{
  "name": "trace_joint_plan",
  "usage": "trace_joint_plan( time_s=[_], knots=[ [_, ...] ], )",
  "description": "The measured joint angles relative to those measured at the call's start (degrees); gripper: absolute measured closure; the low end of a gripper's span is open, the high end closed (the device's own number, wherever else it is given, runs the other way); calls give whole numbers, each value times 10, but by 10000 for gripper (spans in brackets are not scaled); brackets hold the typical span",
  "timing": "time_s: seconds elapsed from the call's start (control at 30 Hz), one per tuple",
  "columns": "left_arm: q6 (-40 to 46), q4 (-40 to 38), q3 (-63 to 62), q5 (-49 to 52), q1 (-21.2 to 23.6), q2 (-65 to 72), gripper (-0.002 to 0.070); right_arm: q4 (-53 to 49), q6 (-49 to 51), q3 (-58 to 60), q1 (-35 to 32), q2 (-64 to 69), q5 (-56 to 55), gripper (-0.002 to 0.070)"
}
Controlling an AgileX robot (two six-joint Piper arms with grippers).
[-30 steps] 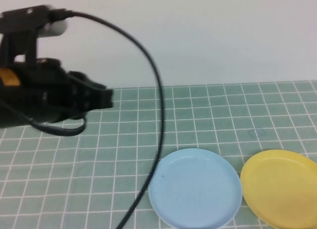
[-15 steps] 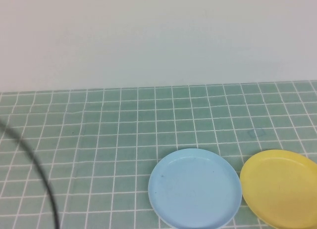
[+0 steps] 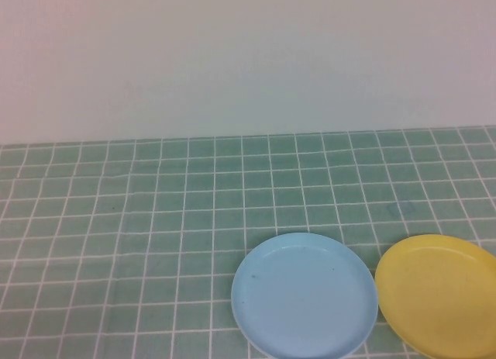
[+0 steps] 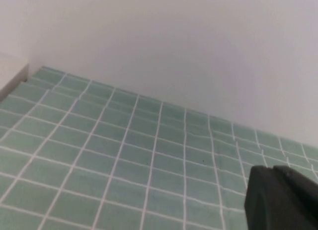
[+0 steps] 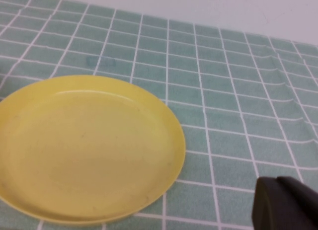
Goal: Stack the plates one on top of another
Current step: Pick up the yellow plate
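Note:
A light blue plate (image 3: 304, 295) lies flat on the green grid mat near the front centre. A yellow plate (image 3: 438, 295) lies just to its right, close beside it and partly cut by the frame edge. The yellow plate also shows in the right wrist view (image 5: 84, 146). The white plate is out of view. Neither arm shows in the high view. My left gripper (image 4: 272, 168) hangs over bare mat, its fingers together and empty. My right gripper (image 5: 276, 179) is beside the yellow plate, over the mat, fingers together and empty.
The green grid mat (image 3: 155, 219) covers the table up to a plain white wall at the back. A pale raised edge (image 4: 10, 73) borders the mat in the left wrist view.
My left arm and its black cable have withdrawn out of the high view toward the left front. The blue and yellow plates have not moved.

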Motion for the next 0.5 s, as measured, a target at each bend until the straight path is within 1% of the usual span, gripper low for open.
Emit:
trace_joint_plan(
  time_s=[0.07, 0.2, 0.4, 0.5],
  knots=[
    [4, 22, -7, 83, 0, 0, 675, 0, 0, 0, 0, 0, 0, 678],
    [6, 35, -3, 163, 0, -3, 675, 0, 0, 0, 0, 0, 0, 678],
    [6, 43, -3, 203, 0, -60, 675, 0, 0, 0, 0, 0, 0, 678],
    [6, 43, -3, 203, 0, -73, 675, 0, 0, 0, 0, 0, 0, 678]
  ],
)
